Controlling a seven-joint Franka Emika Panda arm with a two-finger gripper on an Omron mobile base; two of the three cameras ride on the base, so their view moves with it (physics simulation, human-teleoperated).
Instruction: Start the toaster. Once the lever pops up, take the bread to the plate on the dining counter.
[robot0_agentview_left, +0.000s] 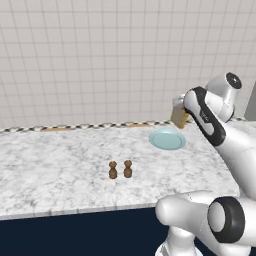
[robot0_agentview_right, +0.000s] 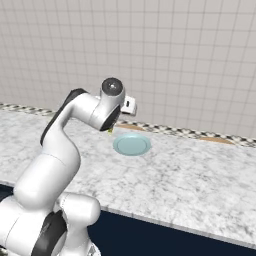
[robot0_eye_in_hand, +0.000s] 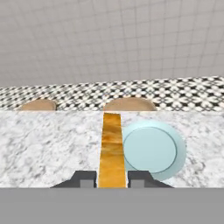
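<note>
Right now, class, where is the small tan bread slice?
The tan bread slice is clamped edge-on in the gripper, held beside the round pale blue plate.

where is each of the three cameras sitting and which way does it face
Left base view: behind the arm to its left, looking forward and down over the dining counter at the plate, two brown shakers and the tiled wall; the arm rises lower right, bread beside it.
Right base view: behind the arm to its right, facing the plate; the arm rises lower left.
Hand view: on the hand, along the gripper, shut on the bread edge-on, plate beyond.
All three share the plate and counter.
</note>
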